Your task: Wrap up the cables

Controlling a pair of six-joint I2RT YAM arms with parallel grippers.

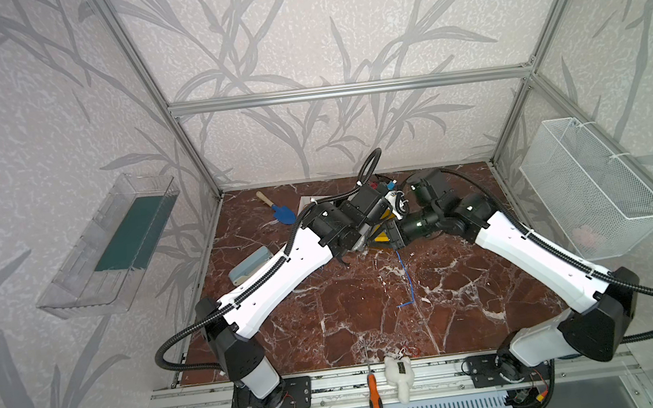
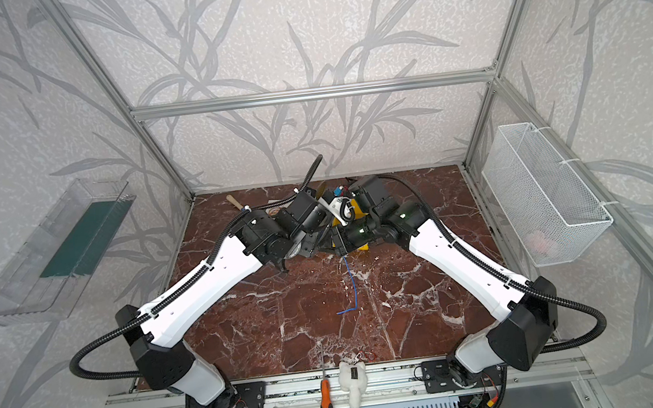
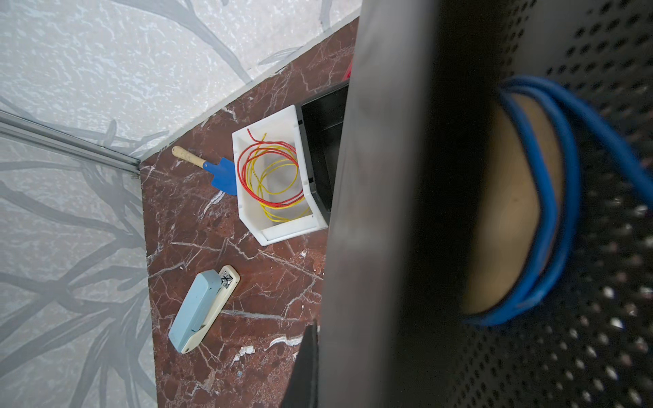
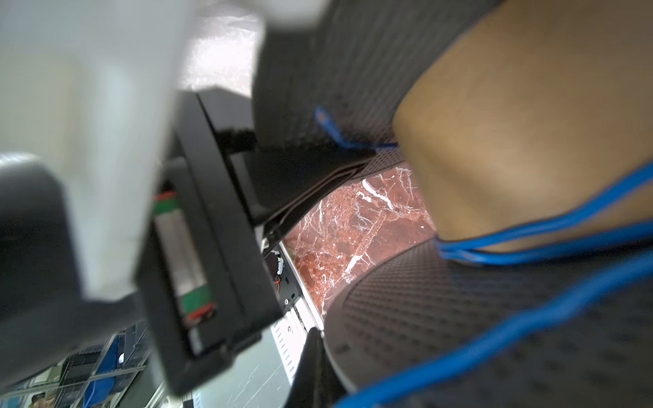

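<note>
The cable (image 1: pixel 407 277), a very thin bright-blue insulated wire, is partly wound on a spool (image 4: pixel 441 318) held between the two arms at the back middle of the surface (image 1: pixel 350 315). In both top views its free tail leaves the spool and runs nearly straight toward the front edge, long axis back to front. The tip kinks sideways toward the left arm's side and ends well short of the front rail. On the spool a few turns lie side by side round the smooth tan core (image 4: pixel 512 123), crosswise to the core's axis. In the right wrist view one looser strand rides off the core over a flange. The flanges (image 3: pixel 600 335) are flat round discs of dull black material dotted with small holes. The left claw (image 3: pixel 318 356) is pressed together on a flange rim: one black finger (image 3: pixel 307 371) shows beside the rim, the other is hidden behind it. The right claw (image 4: pixel 318 356) is shut on the cable beside a flange, with one finger (image 4: pixel 311 371) in sight. The surface is glossy red-brown marble veined with white. In the left wrist view a white plastic bin (image 3: pixel 282 233) holds loose loops of red and yellow wires (image 3: pixel 275 206). A blue trowel (image 3: pixel 222 173) with a pale wooden handle lies just beside it, and a pale-blue stapler (image 3: pixel 201 311) lies apart from both.
</note>
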